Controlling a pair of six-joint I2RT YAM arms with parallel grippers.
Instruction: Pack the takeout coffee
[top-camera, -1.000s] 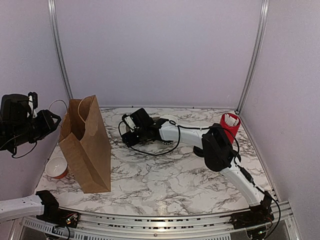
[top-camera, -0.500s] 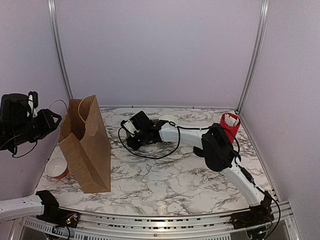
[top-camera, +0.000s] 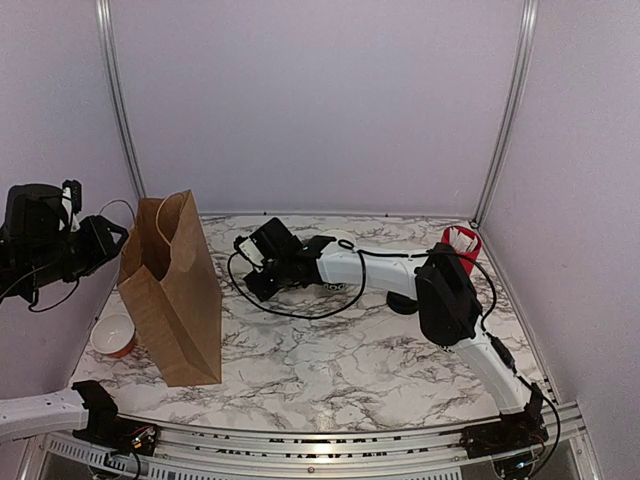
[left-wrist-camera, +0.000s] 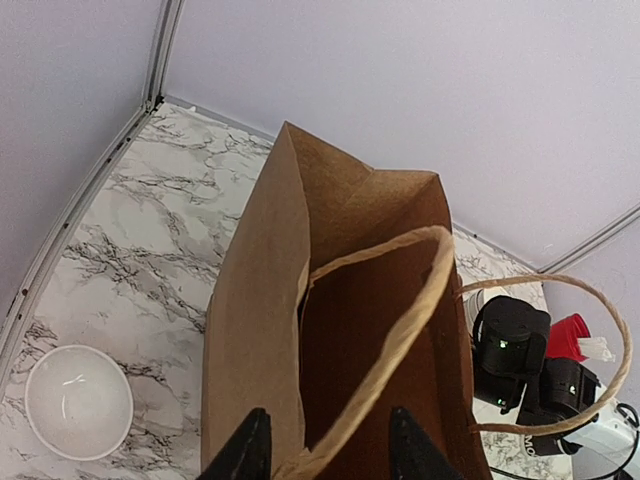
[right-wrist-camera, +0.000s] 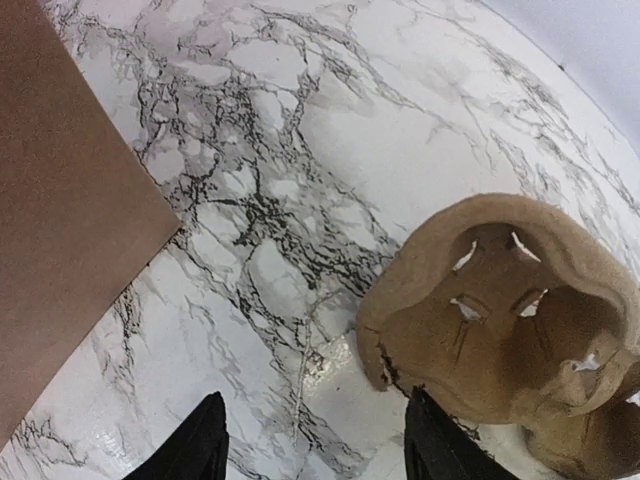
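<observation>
I cannot pick out the takeout coffee in any view. A dark round thing (top-camera: 402, 303) lies half hidden under my right arm, and I cannot tell what it is. The brown paper bag (top-camera: 172, 290) stands open at the left. My left gripper (left-wrist-camera: 328, 440) hangs over the bag's mouth (left-wrist-camera: 370, 300), jaws apart, and one paper handle (left-wrist-camera: 400, 330) runs between them. My right gripper (right-wrist-camera: 315, 420) is open above bare marble, just right of the bag (right-wrist-camera: 70, 200). Its right fingertip (right-wrist-camera: 430, 440) is close to the edge of a brown pulp cup carrier (right-wrist-camera: 500, 310).
A white bowl with an orange outside (top-camera: 114, 335) sits left of the bag, near the table's edge. A red cup holding white items (top-camera: 458, 245) stands at the back right. A white-rimmed cup (top-camera: 340, 238) peeks out behind the right arm.
My right gripper has drifted a little left toward the bag, and the right elbow has swung slightly right. The left arm and the bag have stayed put.
</observation>
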